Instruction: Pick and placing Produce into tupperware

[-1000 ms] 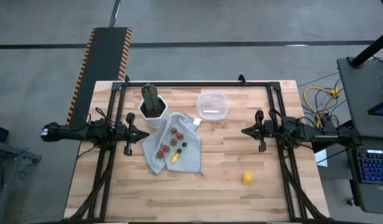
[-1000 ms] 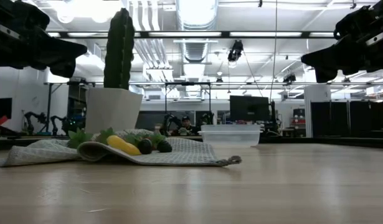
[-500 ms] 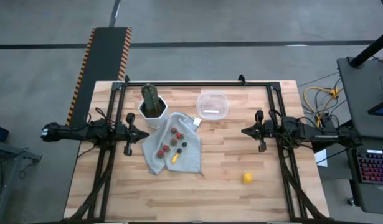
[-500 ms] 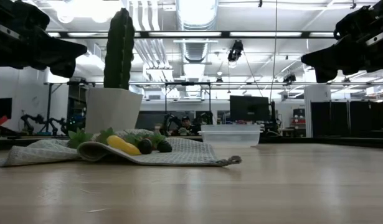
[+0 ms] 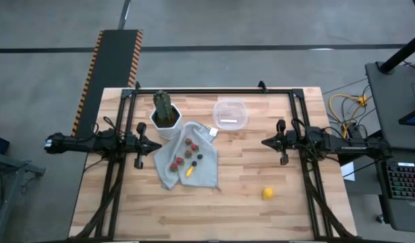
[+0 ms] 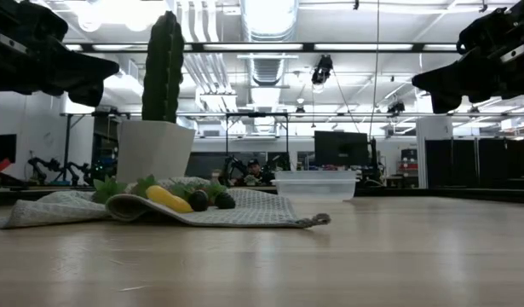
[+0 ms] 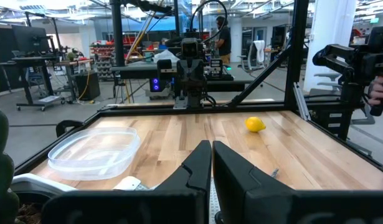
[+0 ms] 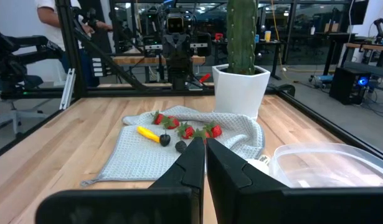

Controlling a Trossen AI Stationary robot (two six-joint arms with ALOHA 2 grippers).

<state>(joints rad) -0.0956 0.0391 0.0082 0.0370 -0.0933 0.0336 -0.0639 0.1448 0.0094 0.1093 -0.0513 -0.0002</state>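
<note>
No legible text, label, brand, number or sign appears on the worktop (image 5: 261, 216), its objects, or the room behind.

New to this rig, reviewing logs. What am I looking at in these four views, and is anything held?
Two dark robot arms face each other over a wooden table. One camera looks straight down, one sits at table height, one rides each wrist. The left pincer and right pincer both hang shut above the table and hold nothing. On the table: a cactus in a white pot, a grey cloth carrying small toy fruits, a clear tupperware with no fruit in it, and a lemon lying apart near the front right.
</note>
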